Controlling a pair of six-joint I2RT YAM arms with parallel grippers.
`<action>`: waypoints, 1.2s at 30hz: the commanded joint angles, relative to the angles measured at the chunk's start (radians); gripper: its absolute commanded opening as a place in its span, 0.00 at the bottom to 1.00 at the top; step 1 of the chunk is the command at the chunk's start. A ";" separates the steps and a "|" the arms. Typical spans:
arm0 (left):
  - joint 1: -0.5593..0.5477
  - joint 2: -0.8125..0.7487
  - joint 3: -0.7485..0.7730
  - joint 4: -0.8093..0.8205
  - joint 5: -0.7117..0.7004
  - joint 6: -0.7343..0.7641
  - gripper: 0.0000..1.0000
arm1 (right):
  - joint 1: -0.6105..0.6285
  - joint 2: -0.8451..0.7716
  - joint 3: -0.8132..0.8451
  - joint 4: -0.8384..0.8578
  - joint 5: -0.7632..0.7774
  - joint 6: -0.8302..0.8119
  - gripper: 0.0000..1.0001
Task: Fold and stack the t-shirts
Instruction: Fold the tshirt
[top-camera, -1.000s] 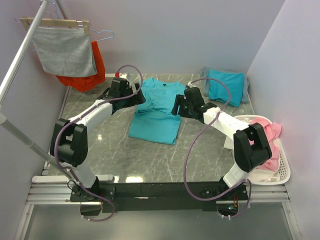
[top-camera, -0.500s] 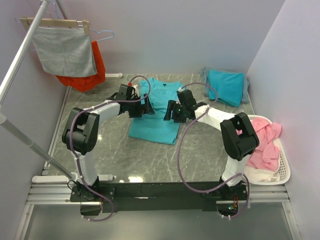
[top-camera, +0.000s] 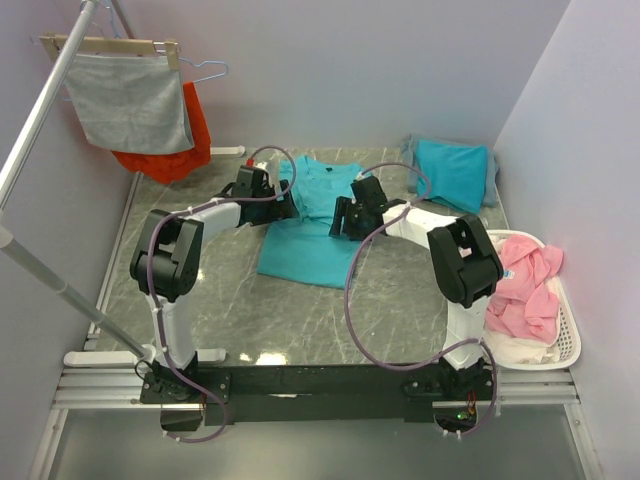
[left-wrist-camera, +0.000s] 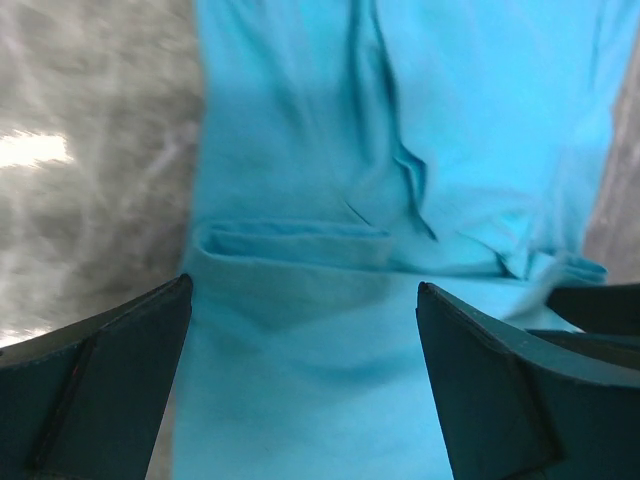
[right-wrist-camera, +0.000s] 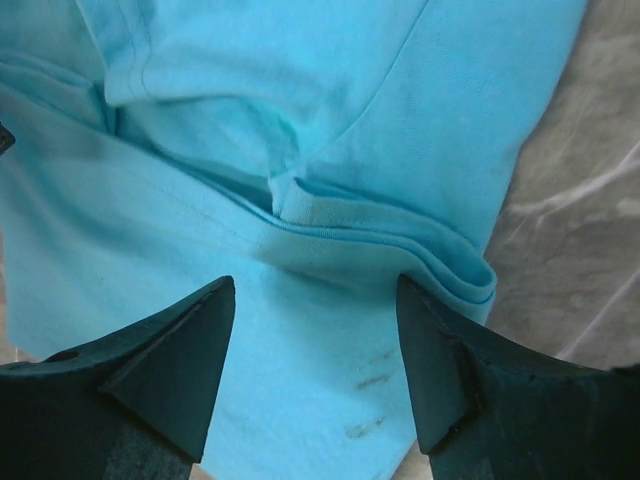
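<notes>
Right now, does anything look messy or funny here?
Yes. The pink clothes spill over the rim of the white basket on the right. The t-shirt between the arms lies half folded, its tucked sleeve edge bunched in uneven layers.

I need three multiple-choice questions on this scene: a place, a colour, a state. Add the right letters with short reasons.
1. Where on the table does the folded t-shirt lie? A. near left corner B. far right corner C. middle
2. What colour are the clothes in the basket? A. pink B. green C. black
3. How do both arms' jaws stand above the spread t-shirt? A. open B. shut on cloth C. shut, empty
Key: 1 B, by the far right walls; 2 A, pink cloth fills it; 3 A, wrist views show wide gaps.
</notes>
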 joint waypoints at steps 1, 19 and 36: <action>0.003 -0.021 -0.021 0.073 -0.099 -0.016 1.00 | -0.023 -0.029 0.020 0.048 0.025 -0.049 0.75; 0.005 -0.360 -0.306 -0.004 -0.155 0.007 1.00 | -0.031 -0.422 -0.262 0.009 -0.032 -0.045 0.83; 0.009 -0.417 -0.501 0.052 0.112 0.044 0.96 | -0.026 -0.520 -0.594 0.142 -0.237 0.092 0.82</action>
